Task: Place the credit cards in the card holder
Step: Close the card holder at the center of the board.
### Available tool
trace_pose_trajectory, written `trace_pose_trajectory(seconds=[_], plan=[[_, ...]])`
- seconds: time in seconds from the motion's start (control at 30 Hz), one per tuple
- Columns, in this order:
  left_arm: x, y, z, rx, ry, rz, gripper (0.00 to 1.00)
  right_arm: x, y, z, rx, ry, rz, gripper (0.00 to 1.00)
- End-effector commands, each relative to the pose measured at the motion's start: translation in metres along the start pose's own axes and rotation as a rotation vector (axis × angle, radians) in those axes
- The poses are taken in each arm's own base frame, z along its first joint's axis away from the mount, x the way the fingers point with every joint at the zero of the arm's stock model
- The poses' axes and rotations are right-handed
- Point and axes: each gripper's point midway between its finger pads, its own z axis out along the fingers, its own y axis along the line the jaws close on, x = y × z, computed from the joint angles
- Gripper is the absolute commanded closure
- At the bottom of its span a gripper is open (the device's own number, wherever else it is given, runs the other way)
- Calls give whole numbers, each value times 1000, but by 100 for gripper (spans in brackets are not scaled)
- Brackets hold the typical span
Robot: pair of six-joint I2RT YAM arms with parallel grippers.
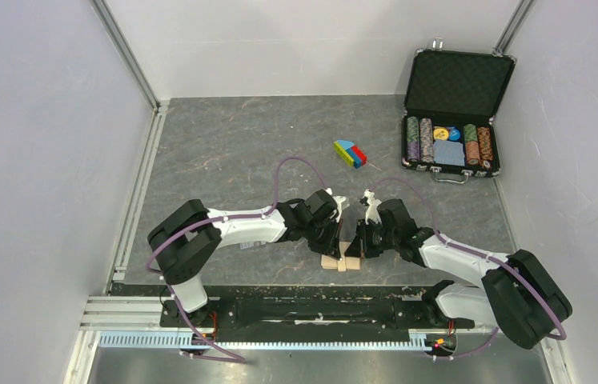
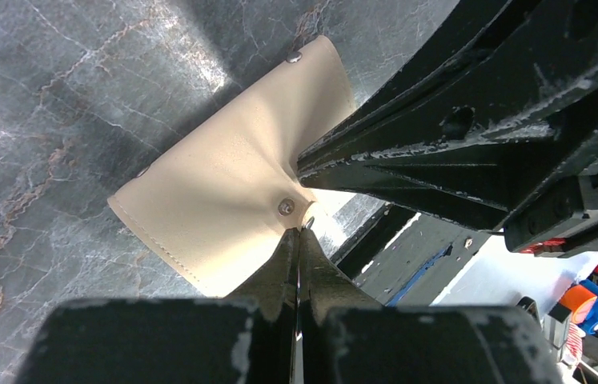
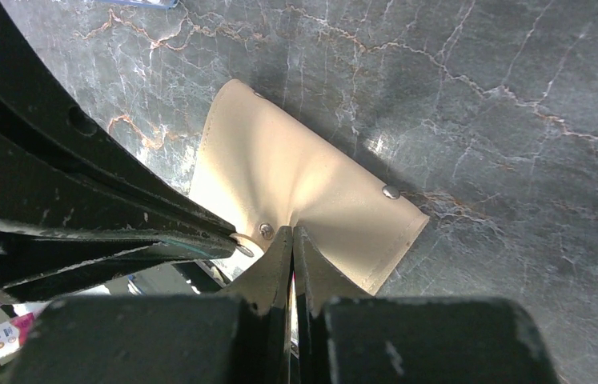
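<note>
Near the front edge of the table (image 1: 239, 136), between the two arm bases, the card holder (image 1: 338, 261) lies with its tan outer side up, and both grippers meet over it. The left gripper (image 2: 299, 237) has its fingers pressed together on the border of the holder, just beside a small metal snap button (image 2: 285, 206). The right gripper (image 3: 292, 238) pinches the same border on the other side of that button, so the two pairs of fingertips are very near each other. In both wrist views the cover shows folds that run toward the pinched place, while the far part rests flat on the table.

I cannot find the credit cards with certainty. The overhead view shows a pale patch between the grippers, but it is too small to tell what it is.

I judge the holder to be light and soft. It bends where it is taken and does not rise as one stiff piece, so a strong pull would only crumple it or let it slip out. The good place to hold is the stitched border close to the button, one gripper on each flap, so the flaps can be drawn apart gently. The black case (image 1: 451, 120) with chips stands well apart, at the far right.
</note>
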Motion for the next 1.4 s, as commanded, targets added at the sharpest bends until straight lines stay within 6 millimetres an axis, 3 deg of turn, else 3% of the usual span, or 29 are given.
trace_pose_trajectory(seconds=[0.0, 0.47, 0.9, 1.37], plan=[[-15, -12, 1, 26, -41, 36, 98, 30, -20, -1, 85, 99, 17, 100], [-8, 18, 13, -118, -31, -31, 98, 22, -15, -6, 85, 83, -12, 100], [-10, 26, 13, -168, -36, -70, 98, 0, 11, -13, -25, -5, -79, 100], [2, 36, 20, -206, 19, -87, 98, -2, 23, 0, -61, 14, -70, 100]])
